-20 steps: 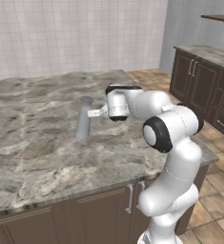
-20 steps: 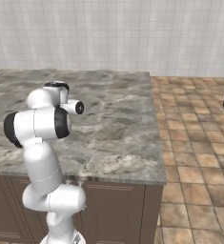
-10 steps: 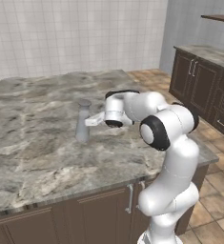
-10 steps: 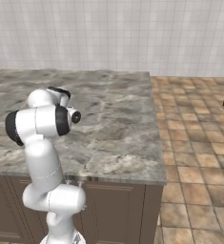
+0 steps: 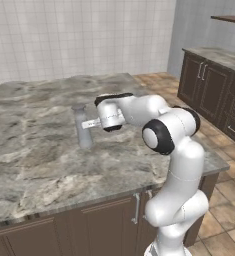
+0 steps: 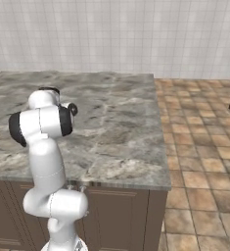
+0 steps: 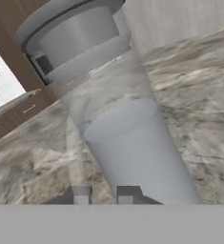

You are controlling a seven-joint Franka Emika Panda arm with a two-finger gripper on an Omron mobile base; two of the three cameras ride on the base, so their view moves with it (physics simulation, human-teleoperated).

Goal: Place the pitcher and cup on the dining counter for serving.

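Now pitcher (image 5: 82, 126) upright on dining counter (image 5: 34, 155), touching tool (image 5: 87, 124); grip unclear.

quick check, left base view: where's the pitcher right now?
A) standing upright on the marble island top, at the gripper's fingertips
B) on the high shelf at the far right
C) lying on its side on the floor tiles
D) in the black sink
A: the pitcher stands upright on the dining counter, with the gripper reaching in sideways at its mid-height.
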